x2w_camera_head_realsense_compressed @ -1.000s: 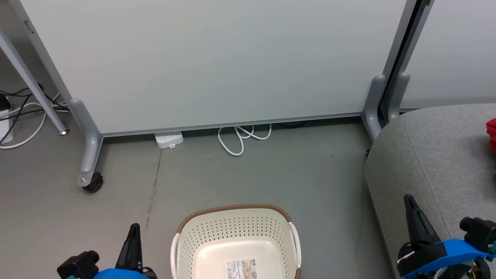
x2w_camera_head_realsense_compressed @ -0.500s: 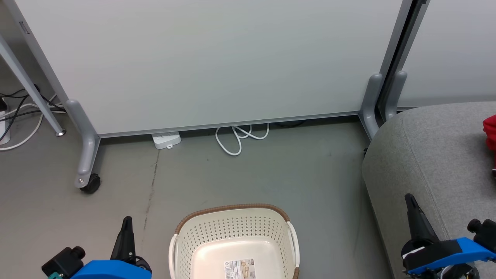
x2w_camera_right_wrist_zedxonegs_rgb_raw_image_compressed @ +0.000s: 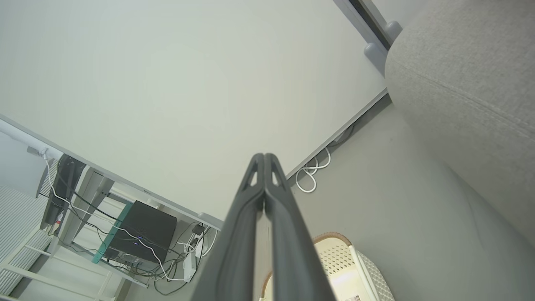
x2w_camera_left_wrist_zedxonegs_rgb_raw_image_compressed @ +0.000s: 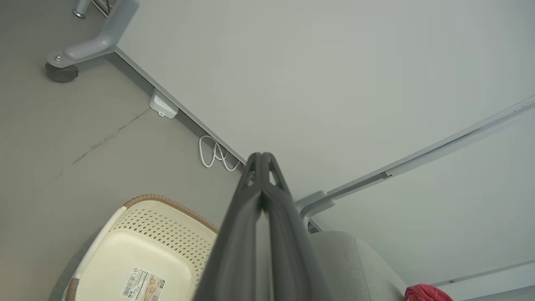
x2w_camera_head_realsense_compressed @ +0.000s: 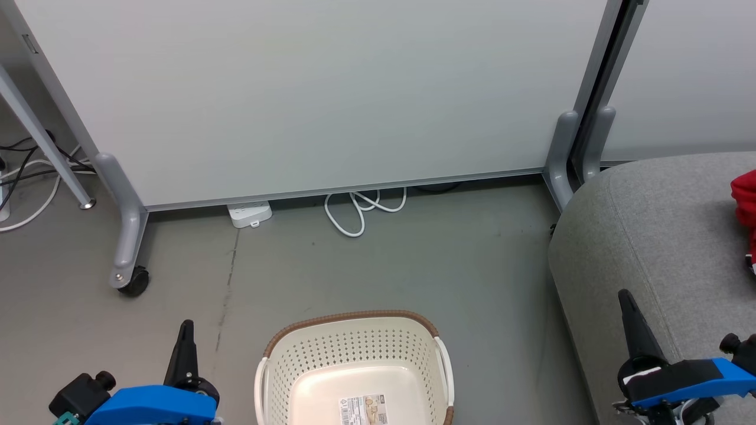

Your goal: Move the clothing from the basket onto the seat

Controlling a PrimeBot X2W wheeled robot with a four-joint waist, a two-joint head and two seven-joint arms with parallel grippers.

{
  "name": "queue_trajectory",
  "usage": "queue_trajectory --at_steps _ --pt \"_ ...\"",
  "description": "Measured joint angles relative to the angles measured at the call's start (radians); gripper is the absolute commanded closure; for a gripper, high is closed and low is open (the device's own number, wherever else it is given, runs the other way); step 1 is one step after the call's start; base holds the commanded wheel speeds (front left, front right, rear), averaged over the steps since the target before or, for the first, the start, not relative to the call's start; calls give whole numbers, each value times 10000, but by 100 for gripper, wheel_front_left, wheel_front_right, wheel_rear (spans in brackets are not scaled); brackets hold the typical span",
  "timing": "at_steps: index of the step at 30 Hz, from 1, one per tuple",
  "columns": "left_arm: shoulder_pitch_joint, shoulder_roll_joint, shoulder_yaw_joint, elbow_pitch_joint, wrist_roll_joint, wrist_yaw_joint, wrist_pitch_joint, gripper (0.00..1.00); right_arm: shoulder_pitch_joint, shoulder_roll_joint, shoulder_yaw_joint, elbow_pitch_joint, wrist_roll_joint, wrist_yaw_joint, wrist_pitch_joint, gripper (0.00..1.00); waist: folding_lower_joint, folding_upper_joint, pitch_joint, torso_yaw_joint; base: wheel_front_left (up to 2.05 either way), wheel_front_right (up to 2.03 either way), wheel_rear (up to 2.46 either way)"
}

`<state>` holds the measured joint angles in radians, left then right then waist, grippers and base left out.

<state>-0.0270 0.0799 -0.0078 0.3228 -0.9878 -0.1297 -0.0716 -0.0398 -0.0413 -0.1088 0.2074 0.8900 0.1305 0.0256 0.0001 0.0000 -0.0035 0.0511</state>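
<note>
Clothing (x2w_camera_head_realsense_compressed: 745, 203): red fabric, bunched, lying on top of the large rounded grey woven seat (x2w_camera_head_realsense_compressed: 649, 236) at the far right edge of the head view. It is well apart from the oval cream-white perforated plastic basket (x2w_camera_head_realsense_compressed: 354, 317) with the brown woven-look rim. Too little of it is in frame to read trim or lettering.

Left to right:

Left claw (x2w_camera_head_realsense_compressed: 186, 328): two long dark fingers pressed together tip to tip, nothing between them, above the grey floor (x2w_camera_head_realsense_compressed: 449, 265) just left of the basket.

Basket: on the floor at bottom centre, inner bottom bare to view, with a printed label (x2w_camera_head_realsense_compressed: 363, 410) stuck to it. Beyond it, a white power strip (x2w_camera_head_realsense_compressed: 250, 213) and a looped white cable (x2w_camera_head_realsense_compressed: 360, 212) lie at the foot of a pale partition panel (x2w_camera_head_realsense_compressed: 331, 88).

Right claw (x2w_camera_head_realsense_compressed: 625, 301): fingers likewise closed flat on each other, holding nothing, over the seat's near left edge.
</note>
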Motion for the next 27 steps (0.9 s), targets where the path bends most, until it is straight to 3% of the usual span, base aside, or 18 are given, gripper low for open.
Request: queue_trajectory --at_steps 27 --pt "-345 -136 520 -318 -2579 0 763 100 -258 -15 -17 151 2953 0 351 100 0 0 20 -171 0 0 0"
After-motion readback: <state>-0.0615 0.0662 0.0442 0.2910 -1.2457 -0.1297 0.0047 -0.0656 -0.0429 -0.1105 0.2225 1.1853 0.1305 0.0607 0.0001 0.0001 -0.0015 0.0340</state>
